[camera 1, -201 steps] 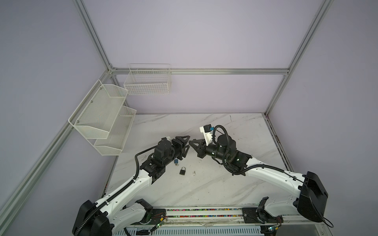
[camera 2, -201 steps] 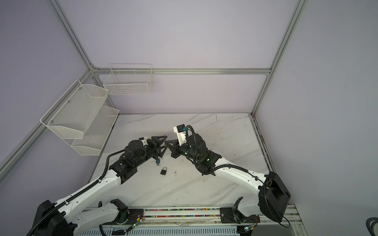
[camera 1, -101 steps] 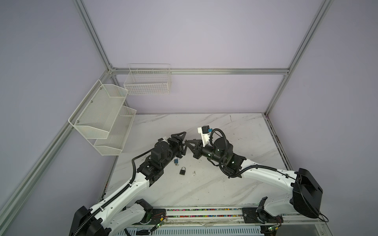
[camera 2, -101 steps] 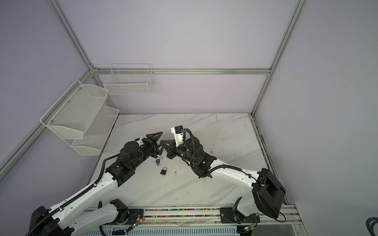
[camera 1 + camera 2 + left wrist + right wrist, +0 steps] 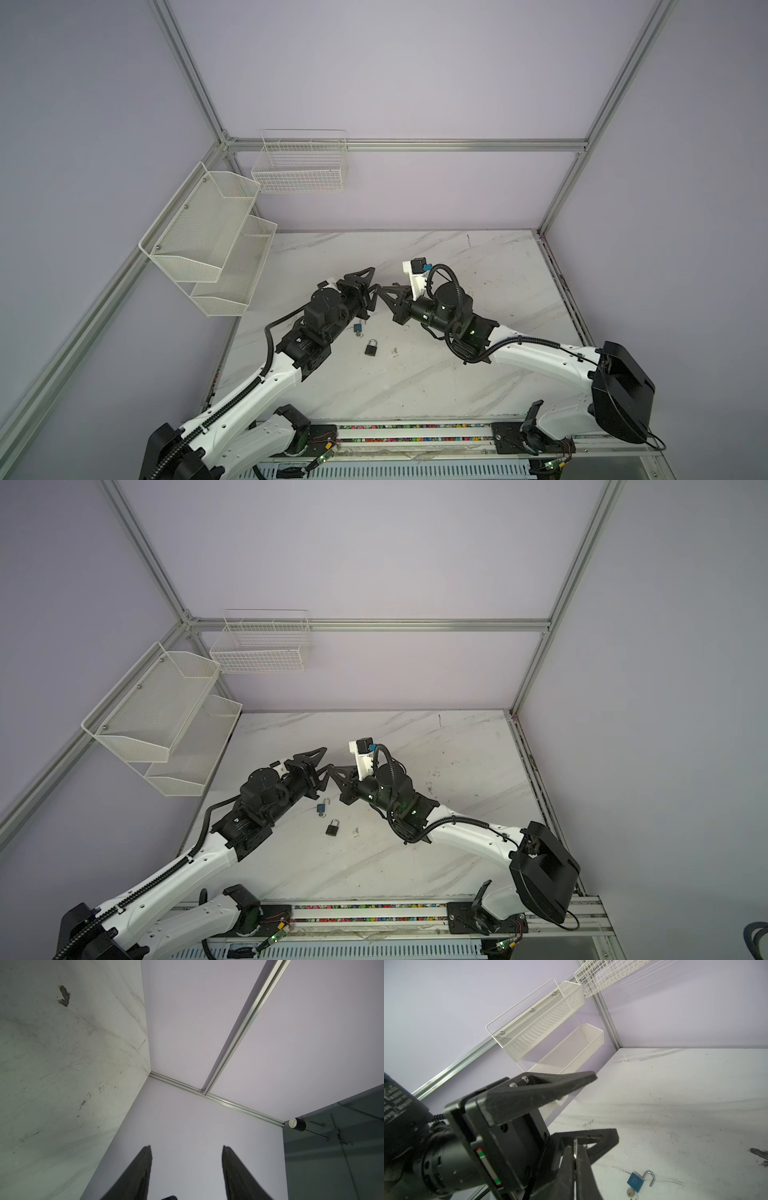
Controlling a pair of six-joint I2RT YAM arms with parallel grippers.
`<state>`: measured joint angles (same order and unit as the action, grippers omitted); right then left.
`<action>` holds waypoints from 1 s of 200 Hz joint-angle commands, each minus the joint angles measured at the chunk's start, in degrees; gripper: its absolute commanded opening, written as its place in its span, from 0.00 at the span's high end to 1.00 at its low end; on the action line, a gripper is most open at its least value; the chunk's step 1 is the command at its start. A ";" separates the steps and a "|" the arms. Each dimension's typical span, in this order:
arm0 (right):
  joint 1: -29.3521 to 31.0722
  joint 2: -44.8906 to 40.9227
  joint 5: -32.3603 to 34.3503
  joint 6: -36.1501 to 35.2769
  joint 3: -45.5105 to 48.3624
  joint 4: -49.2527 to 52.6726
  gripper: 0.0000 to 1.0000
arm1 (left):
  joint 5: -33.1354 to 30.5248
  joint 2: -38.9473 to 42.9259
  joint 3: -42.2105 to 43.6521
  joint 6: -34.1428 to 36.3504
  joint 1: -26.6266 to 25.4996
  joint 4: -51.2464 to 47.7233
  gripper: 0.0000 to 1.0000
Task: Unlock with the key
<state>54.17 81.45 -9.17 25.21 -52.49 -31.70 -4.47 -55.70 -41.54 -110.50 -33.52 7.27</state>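
what changed: a second ago we already had the two arms almost touching, up over the middle of the table (image 5: 478, 374). Now the left one has shifted a little and the two tips still just about meet.
left gripper (image 5: 185, 1150): jaws spread, a bit narrower than a moment ago. Nothing sits between them in its own wrist view. One of its fingers is right behind the right arm's tip.
right gripper (image 5: 575, 1154): pressed together on a thin silver blade, which we take for the key (image 5: 575, 1144). Only its edge pokes out.
blue padlock (image 5: 635, 1181): lying on the table below the two tips, shackle swung open, with a ringed key (image 5: 631, 1193) at its base. We can't tell if that one is in the keyhole, but this lock looks done to us.
black padlock (image 5: 371, 347): flat on the table just nearer than the blue one. The shackle looks shut and nobody is touching it.
what it means: we reckon this is a mid-air hand-over or regrip of the key, so the black one isn't being worked yet.
watch out: the blade is thin and barely sticks out, so if the left closes off-centre we could drop it.
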 commanded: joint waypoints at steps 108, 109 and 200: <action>0.39 -3.85 2.58 -1.57 0.44 -0.20 1.00 | 0.16 -0.46 -0.12 -0.35 -0.21 0.52 0.80; 0.40 -3.85 2.58 -1.57 0.45 -0.25 1.00 | 0.16 -0.46 -0.12 -0.34 -0.18 0.58 0.80; 0.40 -3.40 2.67 -2.18 -0.17 0.42 1.00 | -0.10 -0.59 -0.49 0.43 -0.18 -0.06 0.99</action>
<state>54.17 78.41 -6.83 24.23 -51.59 -30.89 -4.78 -56.38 -41.54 -110.43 -33.52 6.35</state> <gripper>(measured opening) 0.055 0.050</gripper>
